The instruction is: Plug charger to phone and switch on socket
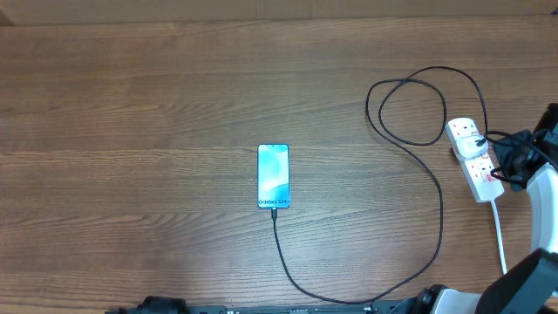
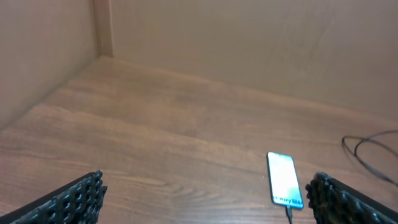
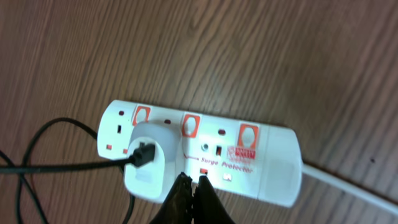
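The phone [image 1: 273, 176] lies face up mid-table, screen lit. The black charger cable [image 1: 349, 296] runs from its near end, loops right and back, and ends at a white adapter [image 3: 149, 163] plugged into the socket [image 1: 472, 157]. In the right wrist view the socket [image 3: 249, 155] shows red markings and a small red switch [image 3: 203, 170]. My right gripper [image 3: 193, 185] is shut, its tips at the socket's near edge just below that switch. My left gripper [image 2: 205, 199] is open and empty, with the phone [image 2: 283, 179] just inside its right finger.
The socket's thick white cord [image 1: 500, 231] runs toward the front right edge. The charger cable forms a loop [image 1: 410, 109] left of the socket. A brown wall [image 2: 236, 43] borders the table's far side and left corner.
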